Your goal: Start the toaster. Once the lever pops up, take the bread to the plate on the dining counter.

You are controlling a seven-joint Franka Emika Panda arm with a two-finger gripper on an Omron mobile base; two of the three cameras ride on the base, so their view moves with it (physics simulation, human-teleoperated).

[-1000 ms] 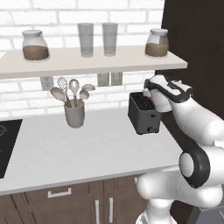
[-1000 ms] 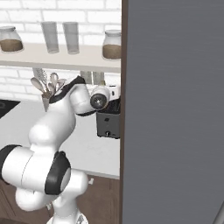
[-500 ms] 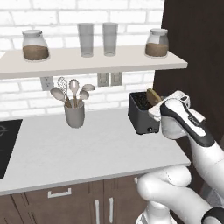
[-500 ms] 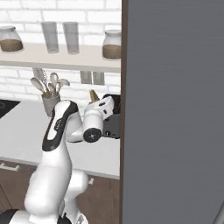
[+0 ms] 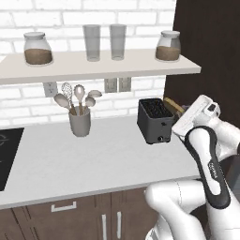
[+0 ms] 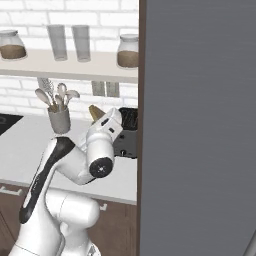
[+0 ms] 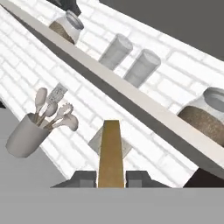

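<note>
Beside the boxy dark grey-black toaster (image 5: 156, 120) on the pale worktop (image 5: 84, 159), the white arm's two-finger gripper (image 7: 111, 178) is clamped on the lower edge of the thin tan bread slice (image 7: 110, 154), held clear, light, dry and crumbly-looking, best pinched gently across its flat faces.

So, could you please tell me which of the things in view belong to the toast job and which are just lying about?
Part of the job:
- toaster on the worktop
- bread, held edge-on in the claw, lifted clear of the toaster

Just lying about:
- utensil crock with spoons and whisk
- two glasses on the shelf
- two jars of brown contents
- wall outlets
</note>
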